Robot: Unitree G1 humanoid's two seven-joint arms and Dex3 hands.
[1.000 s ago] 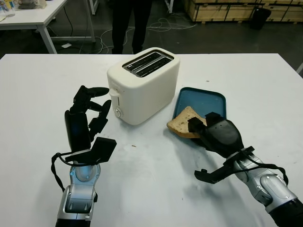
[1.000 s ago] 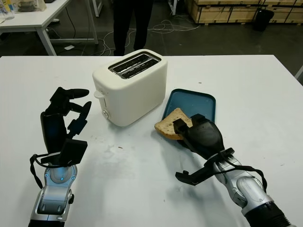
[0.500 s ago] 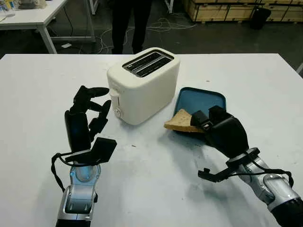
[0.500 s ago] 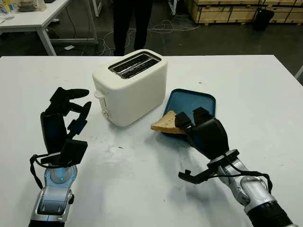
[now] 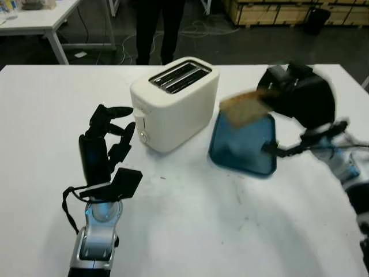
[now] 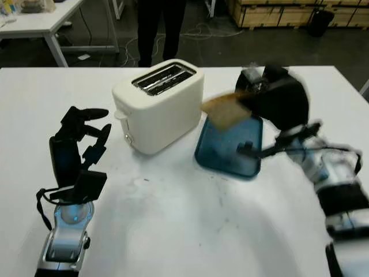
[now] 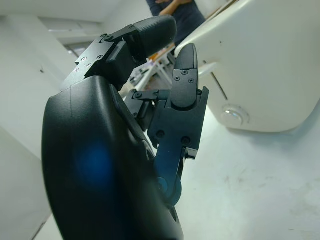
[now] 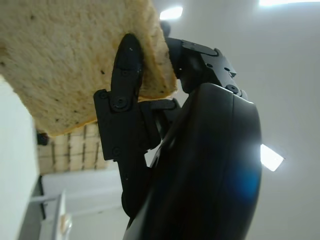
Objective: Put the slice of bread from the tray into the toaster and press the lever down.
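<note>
Right hand (image 5: 300,95) has the slice of bread (image 5: 244,108) pinched between its fingers (image 8: 125,85), and you can see it held clear of the table (image 5: 184,219), above the tray and at about 3 o'clock from the toaster. So the pick-up looks done; what is left, as far as these views let you judge, is to carry the slice over a slot, lower it in and press the lever.

Working down from the biggest thing: the white table carries everything, and a person's dark legs (image 5: 150,29) stand beyond its far edge at 12 o'clock. The white toaster (image 5: 173,104) sits near the middle, and its two top slots (image 5: 180,77) appear to hold no bread. The lever (image 6: 119,115) on its near-left end is at the top of its track, so you should judge it as not yet pressed. The blue tray (image 5: 242,144) lies just beside the toaster at 3 o'clock and shows nothing inside it, which fits the slice having left it.

Your left hand (image 5: 106,135) is raised at 9 o'clock from the toaster, near the lever end, and holds nothing. Its fingers (image 7: 182,90) are curled, with the toaster wall close by but apart from them. You will probably want that hand for the lever once the slice is in.
</note>
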